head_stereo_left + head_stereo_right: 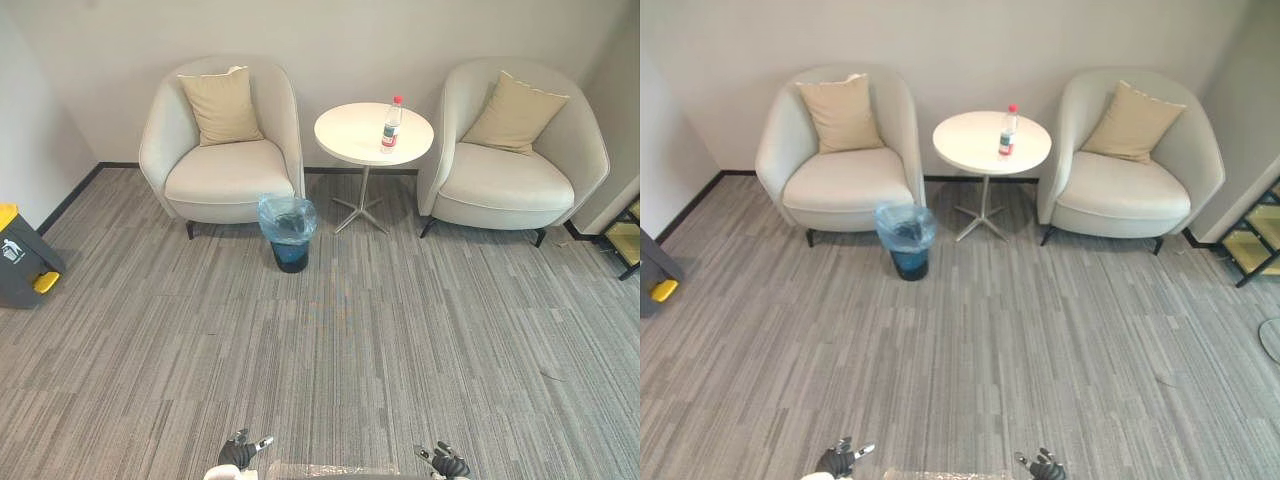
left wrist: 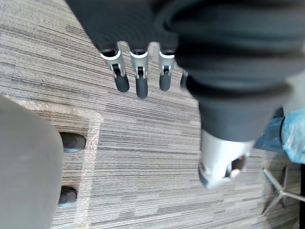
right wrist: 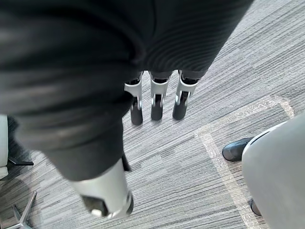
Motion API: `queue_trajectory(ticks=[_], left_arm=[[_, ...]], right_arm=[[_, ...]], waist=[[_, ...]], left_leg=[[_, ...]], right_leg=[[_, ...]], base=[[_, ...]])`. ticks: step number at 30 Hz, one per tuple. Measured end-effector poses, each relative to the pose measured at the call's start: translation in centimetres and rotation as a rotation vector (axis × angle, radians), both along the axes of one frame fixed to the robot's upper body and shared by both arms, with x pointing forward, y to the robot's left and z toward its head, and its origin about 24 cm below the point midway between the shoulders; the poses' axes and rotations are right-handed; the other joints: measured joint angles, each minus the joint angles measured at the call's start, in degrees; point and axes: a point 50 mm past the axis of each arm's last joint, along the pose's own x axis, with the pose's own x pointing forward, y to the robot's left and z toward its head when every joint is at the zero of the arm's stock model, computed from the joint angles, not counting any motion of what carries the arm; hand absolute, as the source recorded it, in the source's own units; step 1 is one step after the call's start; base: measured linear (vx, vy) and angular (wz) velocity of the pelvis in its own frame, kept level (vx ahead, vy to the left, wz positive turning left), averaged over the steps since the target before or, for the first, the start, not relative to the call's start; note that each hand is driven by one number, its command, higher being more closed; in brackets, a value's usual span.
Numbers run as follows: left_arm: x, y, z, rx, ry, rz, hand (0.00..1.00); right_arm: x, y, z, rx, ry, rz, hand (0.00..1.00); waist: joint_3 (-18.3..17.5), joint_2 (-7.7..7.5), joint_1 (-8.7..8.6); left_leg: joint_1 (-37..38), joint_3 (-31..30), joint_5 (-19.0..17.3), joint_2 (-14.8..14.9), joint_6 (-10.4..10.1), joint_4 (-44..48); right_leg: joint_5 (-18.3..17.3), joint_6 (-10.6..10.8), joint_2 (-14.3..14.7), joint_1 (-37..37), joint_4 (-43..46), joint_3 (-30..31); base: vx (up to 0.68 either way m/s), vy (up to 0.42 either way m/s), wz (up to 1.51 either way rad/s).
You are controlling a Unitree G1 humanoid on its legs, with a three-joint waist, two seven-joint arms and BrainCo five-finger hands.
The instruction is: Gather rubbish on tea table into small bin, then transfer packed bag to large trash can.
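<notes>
Start-of-task state. The only rubbish we see is a single bottle (image 1: 392,122), clear with a red cap, standing upright on the round white tea table (image 1: 345,135), towards its right side. The table sits between the left armchair (image 1: 225,170) and the right armchair (image 1: 510,175). The small bin (image 1: 290,255) stands on the carpet (image 1: 350,340), just beside the front corner of the left armchair and near the table's foot. We judge it is placed there so the bottle needs only a short carry. Its blue bag (image 1: 287,215) is folded over the rim with the mouth open, ready to receive. The large trash can (image 1: 20,262), grey with yellow, sits well apart at the far left near the wall, so the bag transfer will call for a walk. The left hand (image 1: 240,452) and right hand (image 1: 446,462) hang low, far from the table. In the wrist views the left fingers (image 2: 138,83) and right fingers (image 3: 157,102) are straight and relaxed and hold nothing, presumably because the approach comes first.
</notes>
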Motion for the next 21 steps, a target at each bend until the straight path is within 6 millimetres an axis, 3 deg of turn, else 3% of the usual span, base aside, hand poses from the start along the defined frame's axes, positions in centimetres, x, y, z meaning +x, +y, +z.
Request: queue_trajectory(ticks=[21], left_arm=[[0.42, -0.04, -0.01, 0.006, 0.008, -0.069, 0.00]], right_arm=[[0.53, 0.54, -0.05, 0.000, 0.011, 0.077, 0.00]], waist=[[0.46, -0.47, -0.11]], left_leg=[[0.31, -0.23, -0.02, -0.07, 0.00, -0.03]], right_leg=[[0.18, -0.25, 0.01, 0.70, -0.76, -0.04]], base=[[0.00, 0.000, 0.00]])
